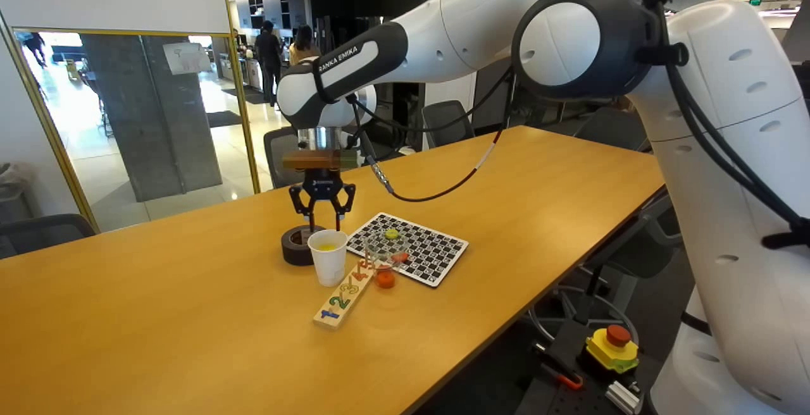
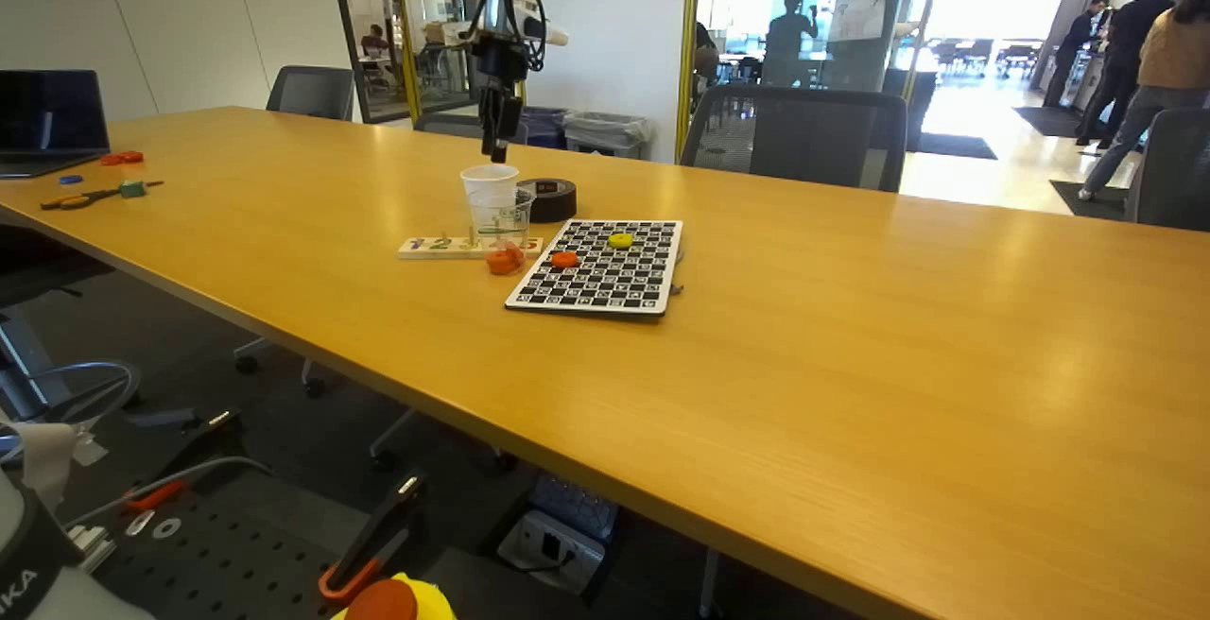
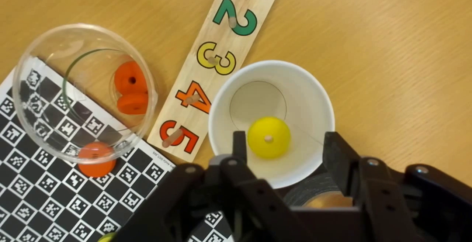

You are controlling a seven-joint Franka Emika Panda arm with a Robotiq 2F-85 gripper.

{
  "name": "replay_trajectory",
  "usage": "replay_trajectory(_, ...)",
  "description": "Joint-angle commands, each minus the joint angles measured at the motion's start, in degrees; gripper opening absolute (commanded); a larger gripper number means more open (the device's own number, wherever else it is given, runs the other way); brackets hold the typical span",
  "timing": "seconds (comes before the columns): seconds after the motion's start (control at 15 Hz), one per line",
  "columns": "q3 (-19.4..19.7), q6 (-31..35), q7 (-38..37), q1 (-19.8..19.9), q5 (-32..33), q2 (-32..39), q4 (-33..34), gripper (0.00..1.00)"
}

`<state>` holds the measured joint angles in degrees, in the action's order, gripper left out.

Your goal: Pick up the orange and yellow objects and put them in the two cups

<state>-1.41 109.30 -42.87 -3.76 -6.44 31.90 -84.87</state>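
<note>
The white cup [image 1: 330, 267] stands upright on the table with a round yellow piece [image 3: 269, 137] inside. A clear plastic cup [image 2: 518, 215] stands beside it. Two orange pieces [image 3: 132, 79] show at its bottom and look to be inside; they also show in an exterior view [image 1: 385, 278]. Another orange piece [image 2: 564, 260] and a yellow-green piece [image 2: 620, 241] lie on the checkered board [image 2: 605, 291]. My gripper [image 3: 284, 137] points down, open and empty, a little above the white cup's rim. It shows in both exterior views [image 1: 324, 224] [image 2: 494, 152].
A wooden strip with numbers and pegs [image 3: 221, 42] lies between the cups. A black tape roll [image 2: 556, 200] stands close to the white cup. A laptop [image 2: 52, 119], red pieces [image 2: 121, 158], a blue piece [image 2: 71, 180] and a tool [image 2: 90, 197] lie farther along the table.
</note>
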Motion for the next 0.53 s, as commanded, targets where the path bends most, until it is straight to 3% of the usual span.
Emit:
replay_trajectory(0.0, 0.9, -1.4, 1.2, -0.1, -1.7, 0.1, 1.9, 0.90)
replay_trajectory(0.13, 1.5, -0.5, 0.4, -0.2, -1.4, -1.3, 0.6, 1.00)
replay_trajectory(0.47, 3.4, 3.0, -0.9, 0.6, -1.7, -6.6, -5.6, 1.00)
